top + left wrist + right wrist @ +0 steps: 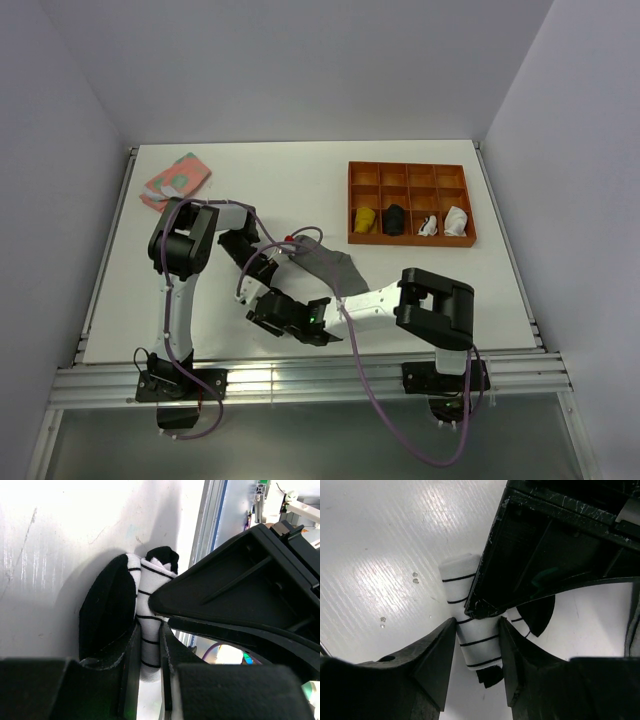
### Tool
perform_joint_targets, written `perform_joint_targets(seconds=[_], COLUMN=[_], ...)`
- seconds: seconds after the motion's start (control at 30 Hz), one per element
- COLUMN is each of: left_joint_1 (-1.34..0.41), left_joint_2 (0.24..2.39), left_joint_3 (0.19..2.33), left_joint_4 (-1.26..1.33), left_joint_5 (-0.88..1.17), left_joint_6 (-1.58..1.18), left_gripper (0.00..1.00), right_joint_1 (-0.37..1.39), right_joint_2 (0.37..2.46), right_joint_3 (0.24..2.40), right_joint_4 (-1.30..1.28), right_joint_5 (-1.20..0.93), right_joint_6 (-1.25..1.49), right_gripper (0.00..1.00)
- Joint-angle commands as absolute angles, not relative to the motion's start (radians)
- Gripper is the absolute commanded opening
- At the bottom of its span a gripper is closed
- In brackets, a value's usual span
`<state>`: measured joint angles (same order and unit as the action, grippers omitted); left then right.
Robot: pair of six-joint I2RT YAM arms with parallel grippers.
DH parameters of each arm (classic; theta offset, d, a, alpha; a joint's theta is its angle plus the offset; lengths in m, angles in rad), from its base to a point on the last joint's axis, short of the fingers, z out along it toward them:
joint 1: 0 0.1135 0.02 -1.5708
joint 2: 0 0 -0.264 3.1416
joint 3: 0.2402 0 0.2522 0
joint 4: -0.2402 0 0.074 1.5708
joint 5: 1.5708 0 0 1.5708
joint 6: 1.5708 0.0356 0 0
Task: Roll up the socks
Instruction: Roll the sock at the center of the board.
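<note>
Overhead, you see both arms converging on one spot near the middle of the bench [300,180]. The left arm [185,240] comes in from 9 o'clock and the right arm [435,305] from 4 o'clock, probably so that each can work the same roll. The grey sock [330,265] lies spread just at 1 o'clock of that spot, not yet rolled, and the orange tray [410,166] sits off at 2 o'clock. From the left wrist, your left tool [149,647] is clamped on the striped sock [150,595], which is wound into a tube with a black patch at its 9 o'clock side. That grip likely keeps the winding from springing loose. From the right wrist, your right tool [477,640] straddles the same tube, one finger close against each side. You cannot tell whether it presses or only brackets the sock.
</note>
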<state>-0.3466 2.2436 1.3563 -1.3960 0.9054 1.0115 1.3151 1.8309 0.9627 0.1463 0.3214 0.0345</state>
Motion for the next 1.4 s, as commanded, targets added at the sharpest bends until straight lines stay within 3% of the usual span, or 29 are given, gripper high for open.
perform_joint_targets(seconds=[0.0, 0.4, 0.5, 0.57, 0.63, 0.97, 1.23, 1.37], left_joint_1=[-0.351, -0.350, -0.350, -0.348, -0.347, -0.250, -0.155, -0.092], left_joint_2=[2.267, 2.270, 2.273, 2.270, 2.264, 2.169, 2.068, 1.926], left_joint_3=[1.364, 1.359, 1.362, 1.364, 1.368, 1.448, 1.457, 1.337], left_joint_4=[-1.356, -1.358, -1.368, -1.368, -1.368, -1.322, -1.201, -0.924], left_joint_5=[0.879, 0.880, 0.884, 0.885, 0.890, 1.054, 1.121, 1.059], left_joint_6=[1.063, 1.068, 1.075, 1.077, 1.078, 1.011, 0.910, 0.742], left_gripper=[0.04, 0.04, 0.05, 0.06, 0.08, 0.36, 0.40, 0.39], right_joint_1=[1.330, 1.342, 1.341, 1.339, 1.338, 1.286, 1.210, 1.111], right_joint_2=[1.832, 1.899, 1.914, 1.925, 1.933, 1.885, 1.901, 1.898], right_joint_3=[0.976, 1.031, 1.025, 1.019, 1.016, 0.974, 1.003, 1.006], right_joint_4=[-0.023, -0.083, -0.083, -0.081, -0.086, -0.078, -0.133, -0.146], right_joint_5=[0.353, 0.374, 0.370, 0.365, 0.359, 0.218, 0.100, -0.079], right_joint_6=[0.035, 0.017, 0.032, 0.044, 0.057, 0.097, 0.117, 0.130], right_gripper=[0.48, 0.46, 0.37, 0.17, 0.09, 0.03, 0.01, 0.02])
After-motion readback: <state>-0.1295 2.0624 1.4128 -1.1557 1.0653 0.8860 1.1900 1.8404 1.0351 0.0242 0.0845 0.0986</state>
